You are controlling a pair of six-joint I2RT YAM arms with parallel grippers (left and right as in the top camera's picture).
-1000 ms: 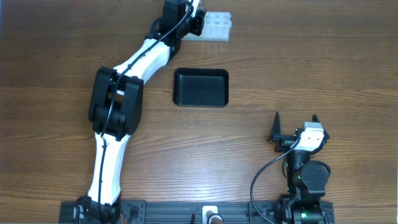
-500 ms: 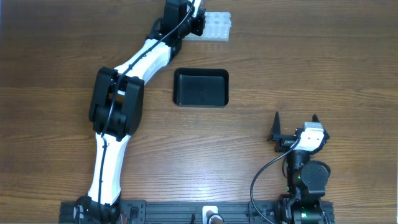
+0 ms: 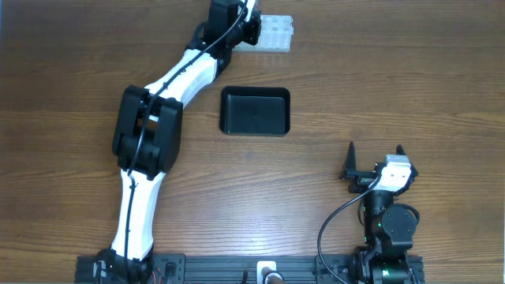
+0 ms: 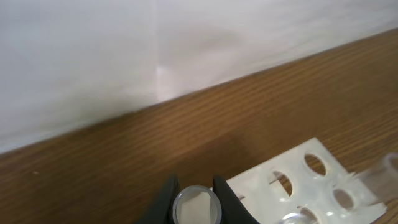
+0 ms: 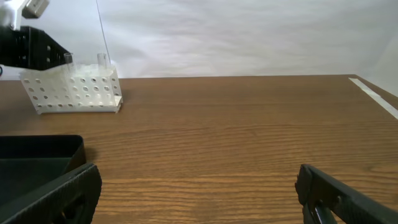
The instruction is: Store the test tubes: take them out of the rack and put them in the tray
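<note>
A clear perforated rack (image 3: 274,33) stands at the table's far edge; in the right wrist view the rack (image 5: 73,90) has two tubes (image 5: 102,60) sticking up. My left gripper (image 3: 249,24) is at the rack's left end. In its own view the left gripper (image 4: 196,205) is shut on a test tube (image 4: 196,207), whose round rim sits between the fingers (image 4: 165,196) beside the rack's corner (image 4: 298,180). The tube's lower part is hidden. The black tray (image 3: 255,111) lies empty in front of the rack. My right gripper (image 3: 374,159) rests open near the front right.
A white wall runs right behind the rack. The tray's far right corner (image 5: 37,158) shows in the right wrist view, left of my right gripper (image 5: 199,205). Bare wooden table (image 3: 410,79) stretches to the right of rack and tray.
</note>
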